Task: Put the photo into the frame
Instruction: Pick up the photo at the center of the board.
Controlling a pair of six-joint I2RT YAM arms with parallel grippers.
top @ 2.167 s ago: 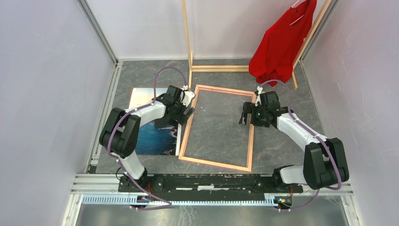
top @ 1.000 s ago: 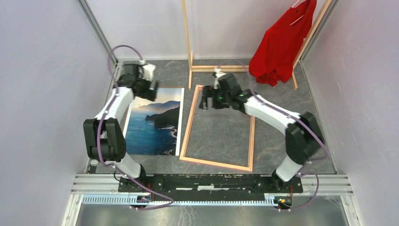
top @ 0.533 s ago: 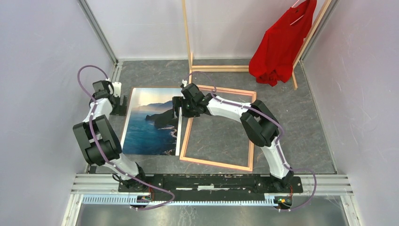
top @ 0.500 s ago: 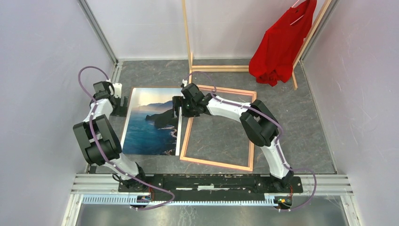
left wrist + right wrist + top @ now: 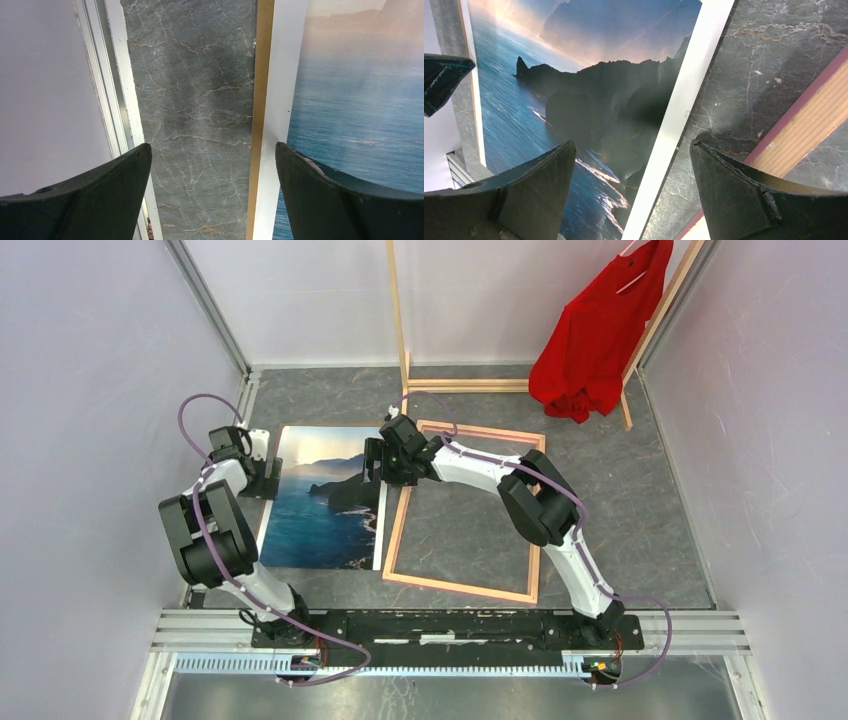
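Note:
The photo [image 5: 318,508] lies flat on the grey table, left of the frame [image 5: 455,587], on a thin brown board whose edge shows beside its white border [image 5: 280,100]. The frame lies flat with bare table inside it. My left gripper [image 5: 266,478] is open and empty, its fingers straddling the photo's left edge [image 5: 212,165]. My right gripper [image 5: 376,468] reaches across the frame's far left corner, open and empty. Its fingers straddle the photo's [image 5: 574,100] right white border [image 5: 631,160], with the frame's pink and wood rail [image 5: 819,125] just to the right.
A tall bare-wood clothes rack [image 5: 400,330] stands at the back with a red shirt [image 5: 590,335] hanging on its right side. A metal rail [image 5: 222,490] and the left wall run close beside my left gripper. Walls enclose three sides.
My left arm has swung from the frame's left rail to the photo's left edge. My right arm has crossed from the frame's right side to the photo's right edge. Photo and frame have not moved.

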